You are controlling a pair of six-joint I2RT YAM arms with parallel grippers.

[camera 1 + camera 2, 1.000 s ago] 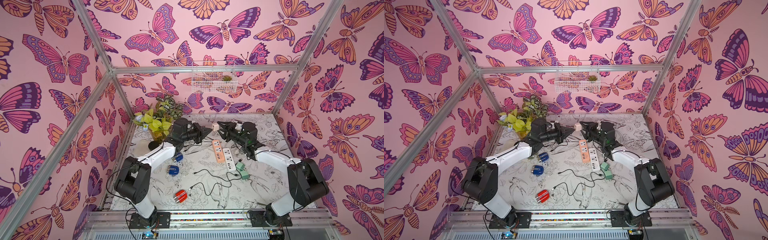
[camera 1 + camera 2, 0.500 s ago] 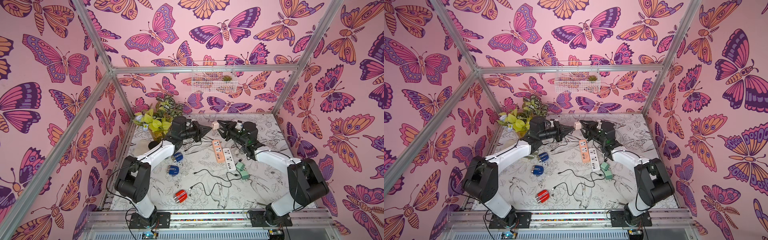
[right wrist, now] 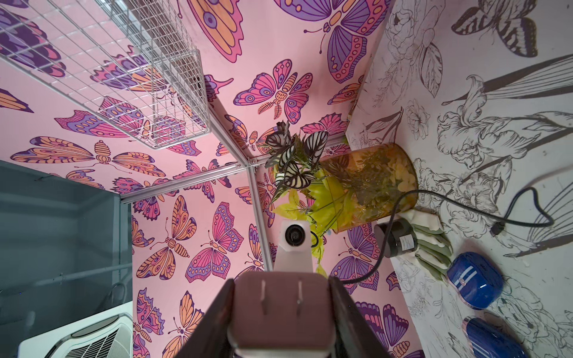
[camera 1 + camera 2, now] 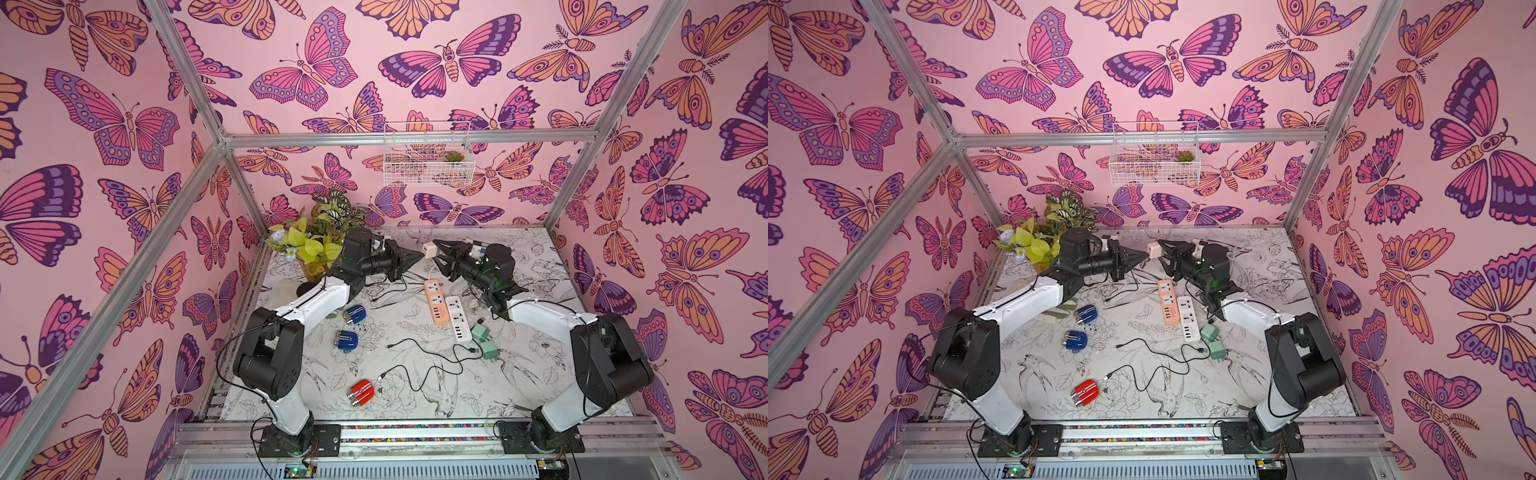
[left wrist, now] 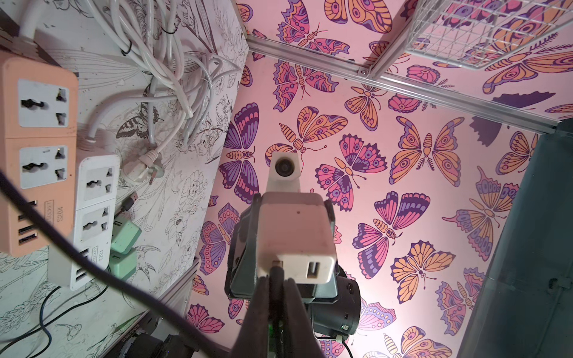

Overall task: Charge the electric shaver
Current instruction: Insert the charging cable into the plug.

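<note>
So the shavers are all just lying on the floral-print counter (image 4: 540,374) with nothing touching them. There's a blue rounded electric shaver (image 4: 354,314) and a second blue shaver (image 4: 346,340) around 9 o'clock from the middle, and a red electric shaver (image 4: 361,392) down at about 7 o'clock.

The action is up at 12 o'clock, off the surface. The right gripper (image 4: 435,250) has its jaws clamped on the sides of a cream square USB wall adapter (image 5: 297,235), ports facing the other arm. The left gripper (image 5: 277,286) has its jaws pinched together on the plug end of a black cable (image 5: 276,276), and the metal tip sits right at one of the adapter's ports. Can't tell whether it's actually in.

Below them, just past centre toward 1 o'clock, a peach power strip (image 4: 436,301) and a white power strip (image 4: 457,318) lie side by side, touching or nearly so. Two mint-green adapters (image 4: 486,340) sit at the white one's near end, around 3 o'clock. A leafy plant in an amber glass vase (image 3: 372,186) fills the 11 o'clock corner.
</note>
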